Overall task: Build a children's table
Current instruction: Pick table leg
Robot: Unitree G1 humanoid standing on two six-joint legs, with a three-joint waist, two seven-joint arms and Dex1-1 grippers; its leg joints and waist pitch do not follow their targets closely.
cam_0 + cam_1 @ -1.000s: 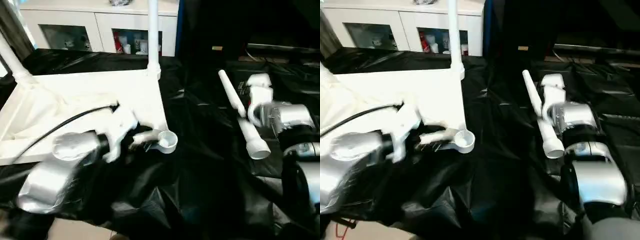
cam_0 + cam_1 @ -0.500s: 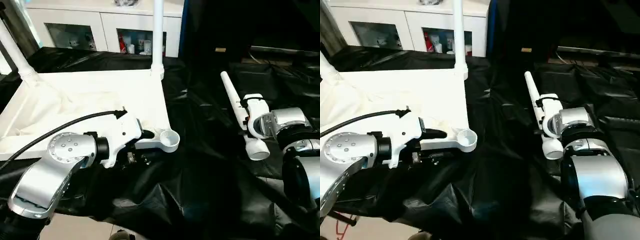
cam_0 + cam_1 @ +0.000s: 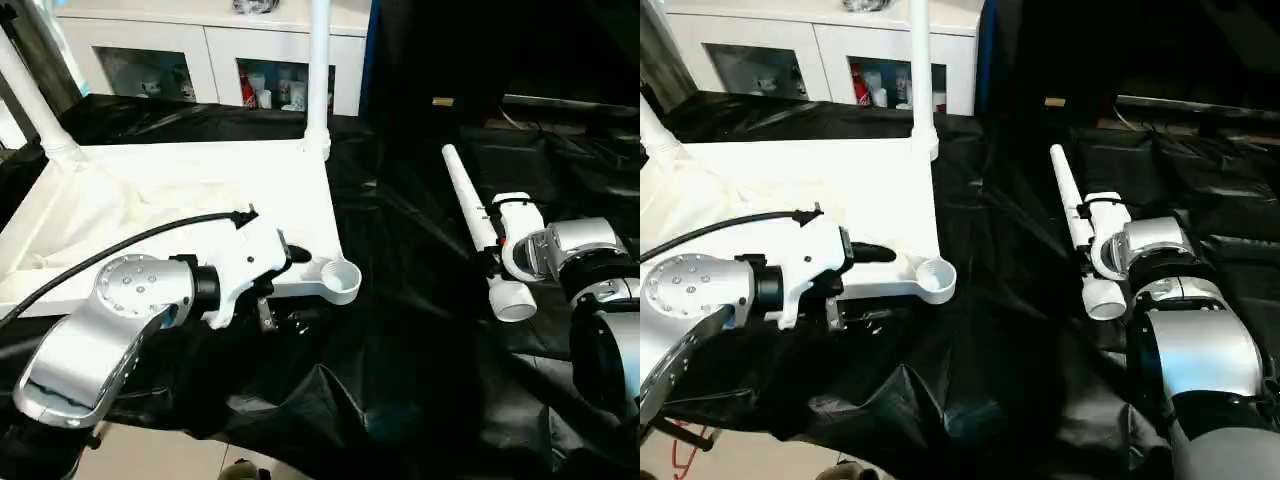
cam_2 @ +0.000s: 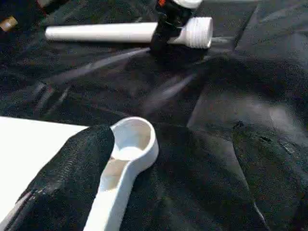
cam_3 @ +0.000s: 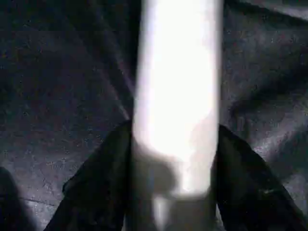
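Pinching a loose leg point(image 3: 478, 232), the right gripper point(image 3: 496, 243) lies well apart from the left gripper point(image 3: 296, 257), whose fingers are spread wide.

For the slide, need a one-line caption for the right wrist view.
Right gripper closed around a loose white table leg, held over black plastic sheeting.

Left hand point(image 3: 296, 262) reaches forward; right hand point(image 5: 168, 159) is clamped, forearm low.
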